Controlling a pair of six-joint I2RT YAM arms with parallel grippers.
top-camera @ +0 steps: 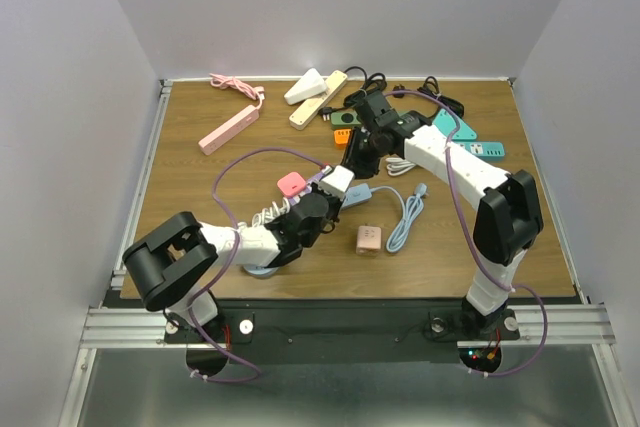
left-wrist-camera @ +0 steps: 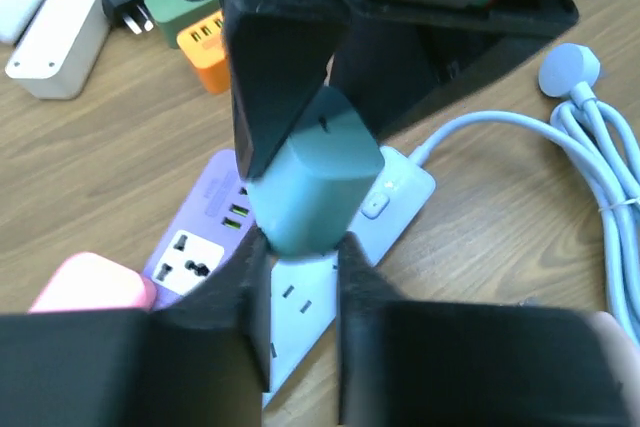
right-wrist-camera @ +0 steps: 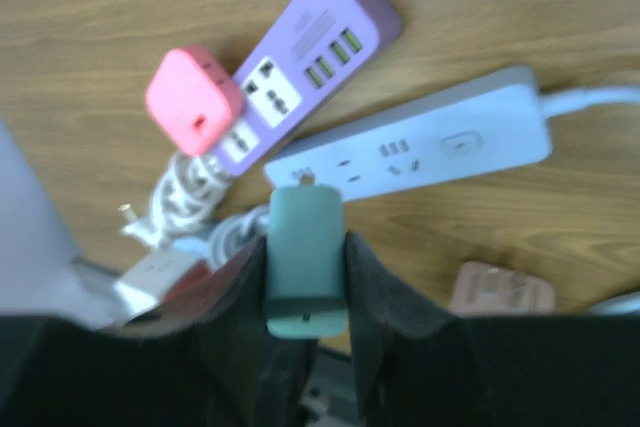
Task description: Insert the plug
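My right gripper [right-wrist-camera: 306, 244] is shut on the teal plug [right-wrist-camera: 305, 247] and holds it over the left end of the white power strip [right-wrist-camera: 430, 152], prongs toward the strip. In the left wrist view the plug [left-wrist-camera: 315, 182] hangs from the right gripper's black fingers [left-wrist-camera: 275, 77] well above the strip [left-wrist-camera: 395, 192]. My left gripper [left-wrist-camera: 300, 247] is raised over the strip's near end. Its fingers stand a narrow gap apart, and the strip's slotted face shows between them. They do not grip the strip. In the top view both grippers meet over the strip [top-camera: 358, 196].
A purple power strip [right-wrist-camera: 300, 67] with a pink plug [right-wrist-camera: 193, 99] in it lies beside the white one. The white strip's coiled cable [top-camera: 405, 212] and a small pink block [top-camera: 368, 238] lie to the right. More strips and plugs crowd the back [top-camera: 320, 97].
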